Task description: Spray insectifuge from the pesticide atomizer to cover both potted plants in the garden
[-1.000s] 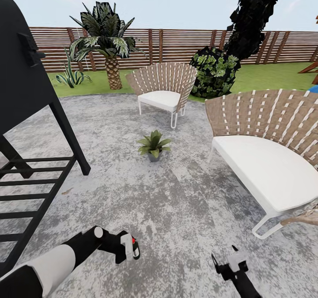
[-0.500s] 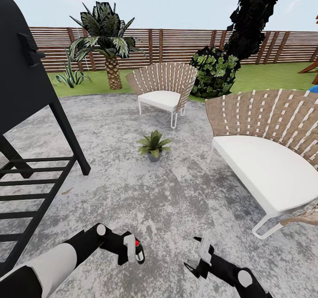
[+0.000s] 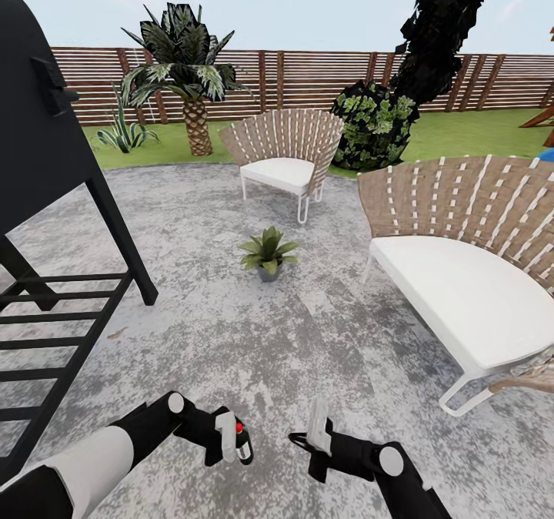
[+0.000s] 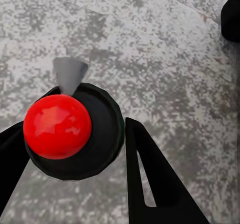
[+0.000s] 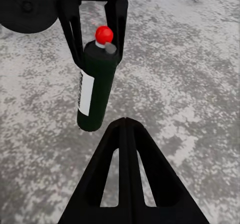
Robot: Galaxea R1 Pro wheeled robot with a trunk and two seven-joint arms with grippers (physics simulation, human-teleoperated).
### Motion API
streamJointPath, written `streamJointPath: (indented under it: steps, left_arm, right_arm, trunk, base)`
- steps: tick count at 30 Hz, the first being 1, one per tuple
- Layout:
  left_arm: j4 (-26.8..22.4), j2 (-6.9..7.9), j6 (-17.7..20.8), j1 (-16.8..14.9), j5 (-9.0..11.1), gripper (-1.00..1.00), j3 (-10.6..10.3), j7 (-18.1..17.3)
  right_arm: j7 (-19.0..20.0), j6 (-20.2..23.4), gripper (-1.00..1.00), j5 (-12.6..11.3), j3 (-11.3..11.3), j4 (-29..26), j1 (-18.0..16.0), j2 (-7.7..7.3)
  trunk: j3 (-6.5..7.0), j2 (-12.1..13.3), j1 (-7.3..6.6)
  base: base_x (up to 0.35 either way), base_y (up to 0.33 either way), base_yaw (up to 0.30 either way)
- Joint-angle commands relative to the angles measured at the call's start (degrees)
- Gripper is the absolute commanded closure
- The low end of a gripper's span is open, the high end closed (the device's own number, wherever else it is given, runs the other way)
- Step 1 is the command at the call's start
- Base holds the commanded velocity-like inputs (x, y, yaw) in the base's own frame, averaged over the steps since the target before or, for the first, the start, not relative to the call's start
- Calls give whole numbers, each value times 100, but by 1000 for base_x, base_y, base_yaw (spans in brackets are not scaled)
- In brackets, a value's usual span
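The pesticide atomizer (image 3: 243, 447) is a dark green-black bottle with a white label and a red-topped spray head. It hangs low over the grey patio, and my left gripper (image 3: 233, 442) is shut on its upper part. In the left wrist view the red cap of the atomizer (image 4: 57, 126) sits between the black fingers (image 4: 155, 179). In the right wrist view the atomizer (image 5: 97, 87) hangs just ahead of my right gripper (image 5: 125, 123), whose fingers are pressed together with nothing between them. My right gripper (image 3: 302, 438) sits close beside the bottle. One potted plant (image 3: 268, 251) stands mid-patio, well ahead.
A tall black grill stand (image 3: 54, 195) fills the left side. Two woven chairs stand ahead (image 3: 286, 157) and at the right (image 3: 462, 272). Behind the patio (image 3: 231, 334) are a palm (image 3: 188, 65), a bush (image 3: 375, 126) and the slatted fence (image 3: 308, 80).
My right arm has swung left across the bottom of the view until its gripper is next to the atomizer. The left gripper, still holding the bottle, has shifted slightly right.
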Motion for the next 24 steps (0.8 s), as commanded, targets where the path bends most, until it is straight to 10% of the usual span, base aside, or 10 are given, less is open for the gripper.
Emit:
streamJointPath:
  steps: [1,24]
  left_arm:
    - [-17,-2,-35,-1,-57,100,18,-39]
    - [-271,-470,-77,5,-20,100,10,-665]
  right_arm:
    - [23,-19,100,41,-12,-9,-3,8]
    - [22,-17,100,69,-20,7,-3,9]
  trunk:
    - [-5,-2,-1]
    - [-5,-2,-1]
  base:
    - [0,0,0]
    - [0,0,0]
